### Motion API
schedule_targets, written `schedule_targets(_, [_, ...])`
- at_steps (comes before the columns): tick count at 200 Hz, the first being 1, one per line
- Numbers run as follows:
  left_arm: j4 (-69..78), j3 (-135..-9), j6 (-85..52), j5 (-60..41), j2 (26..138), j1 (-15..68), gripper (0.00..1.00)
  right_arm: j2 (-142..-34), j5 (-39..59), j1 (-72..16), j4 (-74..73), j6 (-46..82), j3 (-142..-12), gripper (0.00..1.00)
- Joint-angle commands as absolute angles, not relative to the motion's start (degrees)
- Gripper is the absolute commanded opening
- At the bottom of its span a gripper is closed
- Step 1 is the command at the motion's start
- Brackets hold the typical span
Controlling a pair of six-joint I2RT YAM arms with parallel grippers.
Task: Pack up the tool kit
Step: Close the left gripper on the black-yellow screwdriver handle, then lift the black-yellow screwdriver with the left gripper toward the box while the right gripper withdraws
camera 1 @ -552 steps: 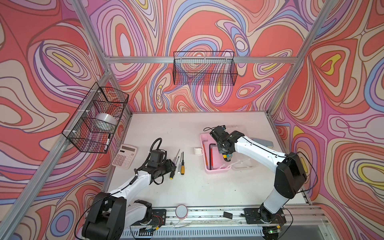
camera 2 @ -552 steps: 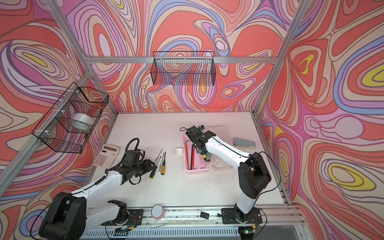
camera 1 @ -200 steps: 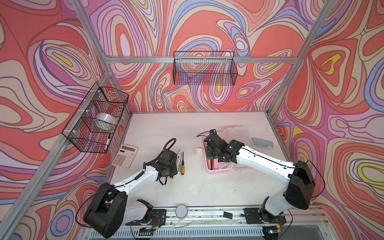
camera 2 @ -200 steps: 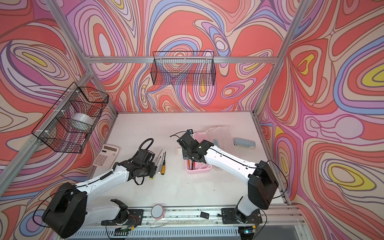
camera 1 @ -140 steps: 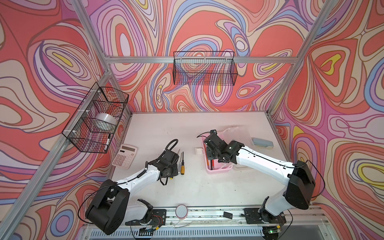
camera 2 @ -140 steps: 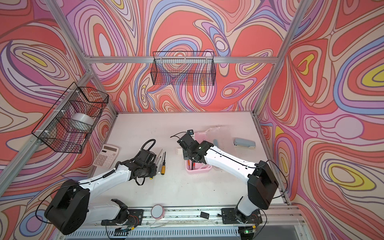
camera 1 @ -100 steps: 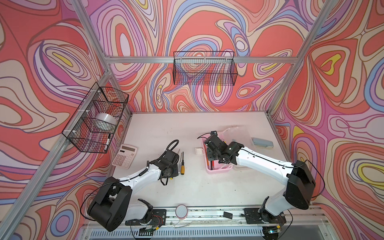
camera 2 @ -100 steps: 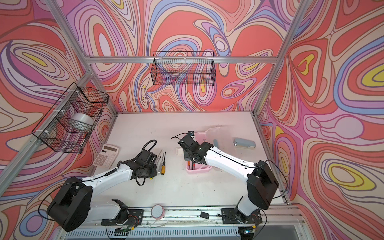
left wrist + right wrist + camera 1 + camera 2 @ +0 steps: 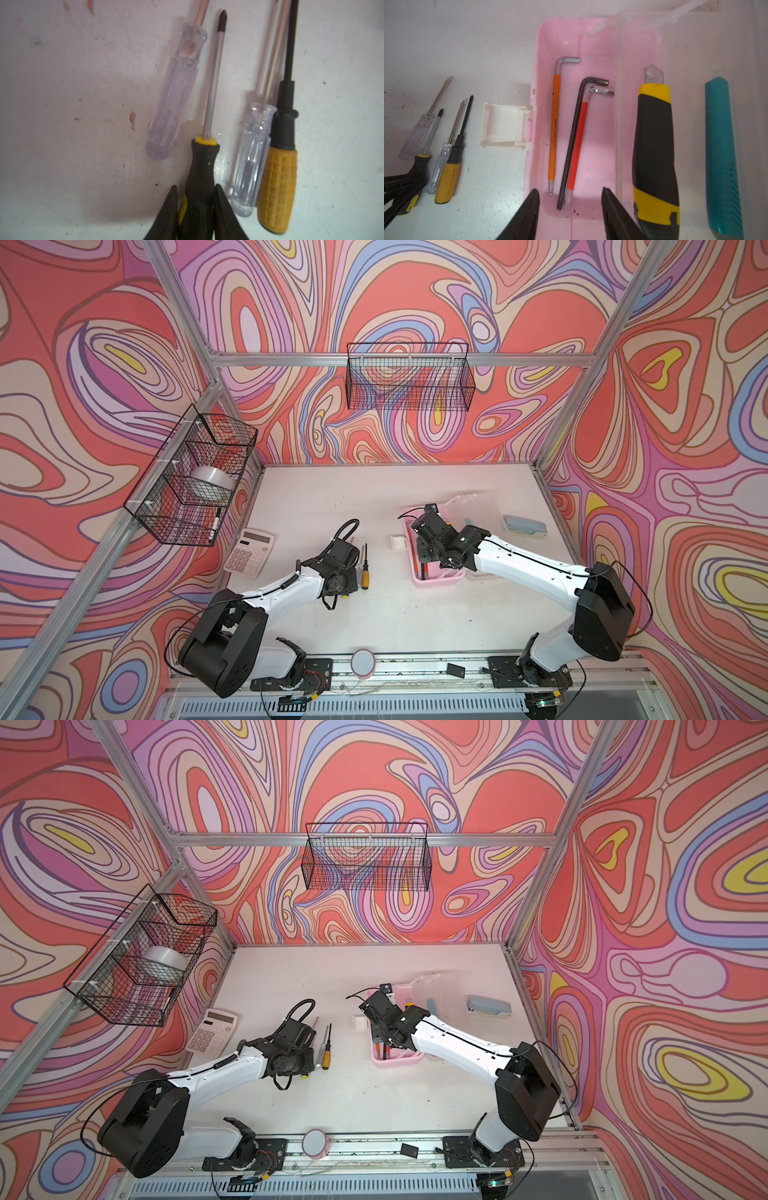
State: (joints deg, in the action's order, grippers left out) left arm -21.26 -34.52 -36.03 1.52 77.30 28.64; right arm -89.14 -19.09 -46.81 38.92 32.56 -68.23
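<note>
Black screwdriver (image 9: 204, 162): my left end effector (image 9: 195, 186) clamps its handle for lifting; my right end effector (image 9: 570, 189) hangs apart over the case (image 9: 536, 79), leaving room.

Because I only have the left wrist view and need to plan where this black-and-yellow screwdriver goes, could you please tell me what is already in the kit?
Observer: The pink tray holds an orange-sleeved hex key, a black hex key and a red-sleeved hex key.
Operator: Thank you. Is the other arm near it?
Observer: Yes, the right gripper hangs open and empty over that tray.
Operator: And where is the lid, please?
Observer: The clear lid lies open beside the tray, with a yellow-and-black utility knife and a teal cutter resting on it.
</note>
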Motion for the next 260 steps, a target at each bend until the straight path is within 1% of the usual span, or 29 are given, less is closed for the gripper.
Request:
schedule_targets(1, [-23.19,-35.79,-35.72,1.76,76.63,29.09,0.16,-87.91,-20.17,-46.41,38.06,32.79,-67.76,0.51])
schedule_targets(29, [-24.91,-36.45,-35.75,2.22,75.1,29.18,0.0,-87.81,-20.3,-46.32,37.7,32.78,-67.84,0.51])
schedule_targets(66, [-29.17,-38.41,-35.37,3.72,69.83,29.19,0.0,-86.13,-21.13,-46.32,37.25,33.03,-67.68,0.51])
schedule_targets(106, [-33.39,-42.98,-37.19,3.02,61.88,29.44,0.0,-80.73,-24.14,-46.25,37.44,34.56,-67.02,0.5])
schedule_targets(125, [-30.81,-45.31,-40.13,0.62,59.54,29.77,0.0,-77.32,-28.96,-46.19,39.75,35.26,-67.49,0.5])
schedule_targets(137, [-26.28,-45.98,-42.49,-0.63,59.4,30.73,0.0,-74.67,-31.07,-45.66,40.35,35.38,-67.28,0.5])
schedule_targets(153, [-21.58,-48.26,-44.92,-0.07,61.67,33.42,0.0,-70.55,-32.88,-44.93,40.51,35.94,-66.81,0.5])
schedule_targets(176, [-17.43,-54.85,-45.72,2.21,68.35,38.24,0.0,-65.42,-34.12,-44.55,40.58,36.03,-66.27,0.49])
schedule_targets(212, [-12.87,-65.32,-45.18,3.29,79.3,44.62,0.0,-62.39,-39.76,-43.22,45.08,38.69,-65.71,0.49])
schedule_targets(238, [-12.61,-71.42,-45.36,2.53,85.49,46.72,0.0,-59.44,-36.1,-39.36,43.82,38.28,-62.97,0.5])
schedule_targets(260, [-12.9,-75.96,-46.05,3.03,89.98,48.46,0.0,-57.55,-35.32,-37.73,42.99,37.7,-61.02,0.5])
